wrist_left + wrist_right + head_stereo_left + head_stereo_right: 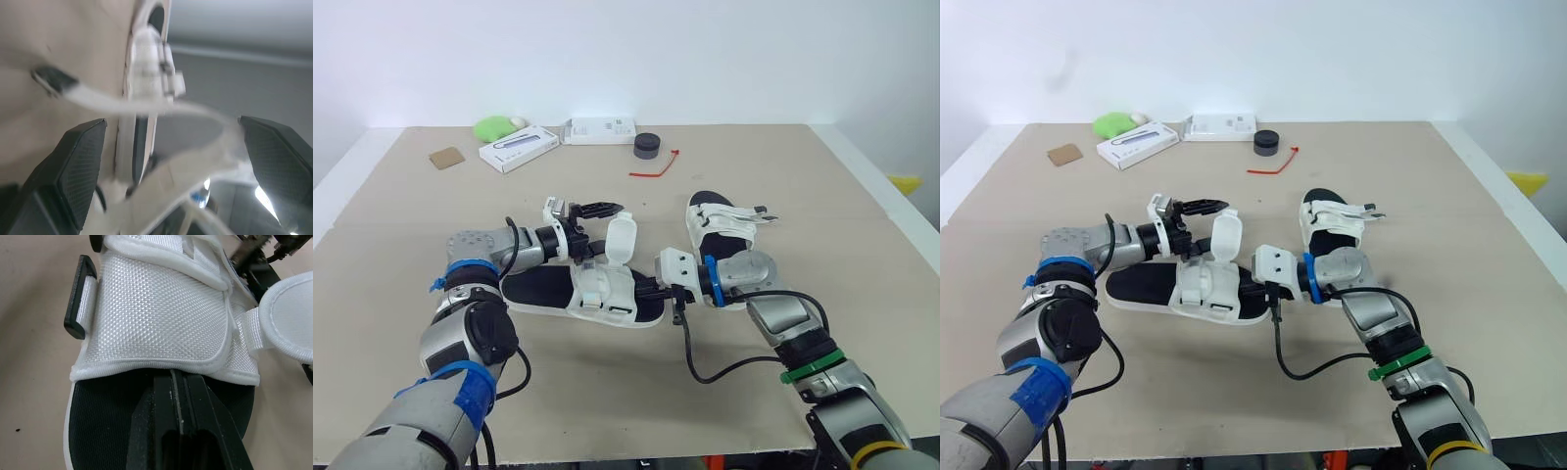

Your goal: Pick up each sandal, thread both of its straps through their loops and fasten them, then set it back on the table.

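Two white-strapped sandals with black footbeds are seen on the beige tabletop (803, 176). The nearer sandal (582, 292) is laid lengthwise between the two arms, its sole flat on the tabletop. The second sandal (722, 227) is set just behind the right forearm, apart from the first.

The left claw (599, 208) is held just above the far side of the nearer sandal, beside the raised strap flap (620, 238), which is stood upright and unfastened. In the left wrist view its fingers (80, 171) are spread wide, released, and a loose white strap is seen crossing the gap between them; whether either finger is touched by it cannot be told.

The right claw (177, 382) is clenched, both fingers pressed together. It is laid low over the black footbed at one end of the nearer sandal, with its tips brought up against the edge of the broad white woven strap. A black plastic loop (78, 298) is seen at the side of that strap.
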`<action>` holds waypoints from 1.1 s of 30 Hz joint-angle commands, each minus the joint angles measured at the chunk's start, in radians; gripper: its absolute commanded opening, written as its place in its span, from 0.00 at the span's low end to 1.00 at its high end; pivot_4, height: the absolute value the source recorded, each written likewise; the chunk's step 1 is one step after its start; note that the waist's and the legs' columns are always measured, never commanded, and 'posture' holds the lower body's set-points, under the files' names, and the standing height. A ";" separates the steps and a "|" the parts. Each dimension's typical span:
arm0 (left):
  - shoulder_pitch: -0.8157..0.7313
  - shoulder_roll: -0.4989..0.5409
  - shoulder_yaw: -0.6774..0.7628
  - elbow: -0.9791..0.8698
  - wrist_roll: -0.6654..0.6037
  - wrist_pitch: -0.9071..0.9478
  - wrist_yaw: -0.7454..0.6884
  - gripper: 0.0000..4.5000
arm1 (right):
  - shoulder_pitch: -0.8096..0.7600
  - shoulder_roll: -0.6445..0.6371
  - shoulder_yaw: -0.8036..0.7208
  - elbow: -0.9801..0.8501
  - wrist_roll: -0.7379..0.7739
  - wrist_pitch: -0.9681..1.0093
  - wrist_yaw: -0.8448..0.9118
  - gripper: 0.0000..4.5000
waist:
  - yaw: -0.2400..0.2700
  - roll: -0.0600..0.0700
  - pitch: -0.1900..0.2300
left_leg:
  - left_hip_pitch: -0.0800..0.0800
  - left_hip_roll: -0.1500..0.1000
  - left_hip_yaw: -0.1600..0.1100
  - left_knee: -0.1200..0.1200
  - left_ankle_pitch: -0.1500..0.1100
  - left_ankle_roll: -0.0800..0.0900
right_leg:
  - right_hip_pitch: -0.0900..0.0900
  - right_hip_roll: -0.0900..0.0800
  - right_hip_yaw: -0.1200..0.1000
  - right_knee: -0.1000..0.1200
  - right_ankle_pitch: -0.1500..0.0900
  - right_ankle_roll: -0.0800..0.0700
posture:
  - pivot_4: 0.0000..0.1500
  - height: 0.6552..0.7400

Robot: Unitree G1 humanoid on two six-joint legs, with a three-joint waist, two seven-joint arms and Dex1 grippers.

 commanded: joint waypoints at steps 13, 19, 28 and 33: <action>-0.075 -0.057 0.013 0.108 -0.010 -0.148 0.026 0.99 | 0.008 -0.015 -0.003 -0.006 -0.014 0.007 -0.004 0.00 | 0.000 0.000 0.000 | 0.000 -0.001 0.000 0.000 0.000 0.000 | 0.000 0.000 0.000 0.000 0.000 0.000 | 1.00 1.00; -0.081 -0.058 0.021 0.141 -0.015 -0.178 0.048 0.99 | 0.008 -0.013 0.000 -0.006 -0.016 0.005 -0.005 0.00 | 0.000 0.000 0.000 | 0.000 -0.001 -0.001 0.000 0.000 0.000 | 0.000 0.000 0.000 0.000 0.000 0.001 | 1.00 1.00; -0.094 -0.055 0.034 0.167 -0.028 -0.203 0.065 0.99 | 0.012 -0.014 0.002 -0.011 -0.016 0.001 -0.002 0.00 | 0.000 0.000 0.000 | 0.000 -0.001 -0.001 0.000 0.000 0.000 | 0.000 0.000 0.000 0.000 0.000 0.001 | 1.00 1.00; -0.092 -0.045 0.022 0.136 -0.033 -0.173 0.016 0.87 | 0.013 -0.011 0.002 -0.012 -0.016 0.002 -0.004 0.00 | 0.000 0.000 0.000 | 0.000 -0.001 -0.001 0.000 0.000 0.000 | 0.000 0.000 0.000 0.000 0.000 0.001 | 1.00 1.00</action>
